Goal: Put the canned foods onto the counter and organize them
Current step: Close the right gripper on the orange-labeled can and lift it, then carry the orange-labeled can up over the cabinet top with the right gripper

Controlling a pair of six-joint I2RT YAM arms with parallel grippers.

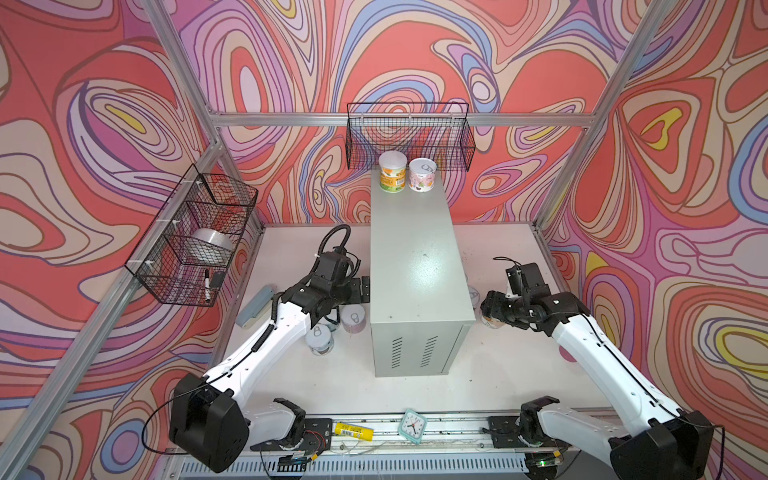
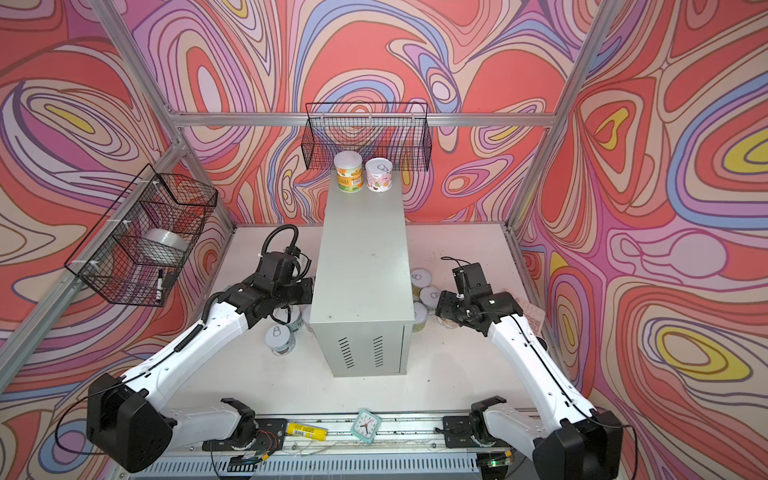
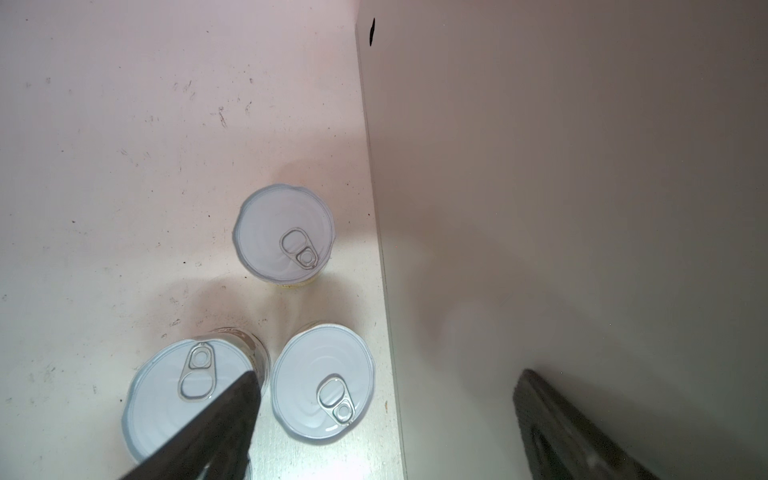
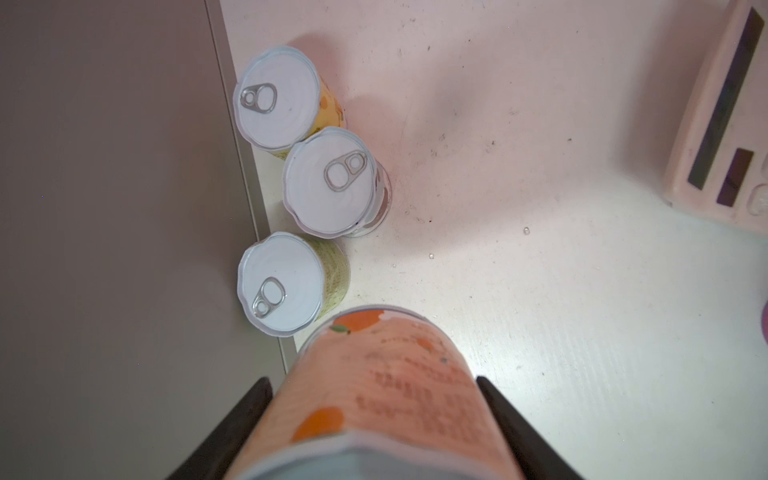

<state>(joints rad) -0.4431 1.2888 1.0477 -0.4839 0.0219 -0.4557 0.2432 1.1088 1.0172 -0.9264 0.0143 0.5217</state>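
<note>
The right pincer [image 4: 372,380] plainly pinches an orange-label can [image 4: 386,415] across its round side wall, lid end nearest the wrist, and it's off the white surface [image 4: 540,291] now. Side grip prob. chosen to keep it upright for set-down.

Three more cans [image 4: 330,180] stand bunched vs. right wall of the grey cabinet [image 1: 415,270]; three others [image 3: 284,232] at its left. Left pincer [image 3: 386,376] spread wide, empty, hovering over those.

Two cans already on cabinet top, far end, side by side: yellow-green one [image 1: 392,171], pink one [image 1: 422,175]. Packed far, likely to leave near stretch free.

Cans: short cylinders, smooth pale lids w/ pull rings, paper labels. Cabinet: glossy painted sheet metal, vent slits on near face. Surface scuffed, matte.
</note>
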